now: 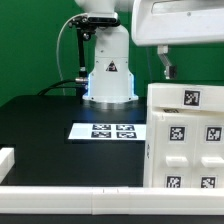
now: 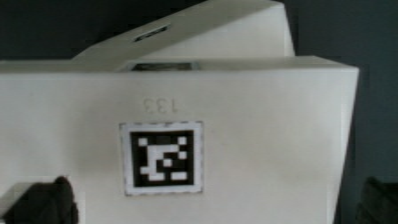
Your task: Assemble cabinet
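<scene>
The white cabinet body [image 1: 186,140] stands at the exterior view's right and carries several square black-and-white tags. My gripper [image 1: 167,67] hangs just above its top far edge, below the white arm. In the wrist view the cabinet [image 2: 214,110] fills the frame, with one tag [image 2: 164,155] on its near face and another white part [image 2: 205,40] behind it. My gripper [image 2: 212,205] is open. Its dark fingertips [image 2: 45,200] stand wide apart at the two lower corners with the cabinet face between them, and they hold nothing.
The marker board [image 1: 112,130] lies on the black table in front of the robot base [image 1: 108,75]. A low white rail [image 1: 80,205] runs along the front edge, with another piece [image 1: 8,157] at the exterior view's left.
</scene>
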You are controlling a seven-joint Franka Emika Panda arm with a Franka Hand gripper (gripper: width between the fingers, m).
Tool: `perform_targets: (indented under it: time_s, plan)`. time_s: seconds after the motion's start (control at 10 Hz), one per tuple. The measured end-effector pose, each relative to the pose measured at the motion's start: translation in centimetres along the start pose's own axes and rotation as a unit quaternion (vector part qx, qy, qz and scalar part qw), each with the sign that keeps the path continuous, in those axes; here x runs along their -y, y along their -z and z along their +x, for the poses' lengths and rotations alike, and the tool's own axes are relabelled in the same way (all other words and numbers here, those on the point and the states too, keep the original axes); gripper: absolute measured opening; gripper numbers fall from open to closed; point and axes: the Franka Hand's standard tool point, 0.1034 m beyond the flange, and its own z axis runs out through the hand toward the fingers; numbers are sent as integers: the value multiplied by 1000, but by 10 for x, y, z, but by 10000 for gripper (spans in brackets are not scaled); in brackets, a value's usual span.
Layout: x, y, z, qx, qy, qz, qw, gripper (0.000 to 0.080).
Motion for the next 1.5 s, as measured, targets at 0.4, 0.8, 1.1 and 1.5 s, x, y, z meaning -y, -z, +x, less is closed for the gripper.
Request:
perform_targets:
  time_s: [0.4,0.8,1.1,1.5]
  plan:
    - [-1,-5,5,30,290,-7,956,797]
    - [-13,-2,6,22,399,-17,917,797]
    - [-17,-6,-5,61,484,-27,873,797]
    - [-20,-22,-5,59,559,-37,826,797]
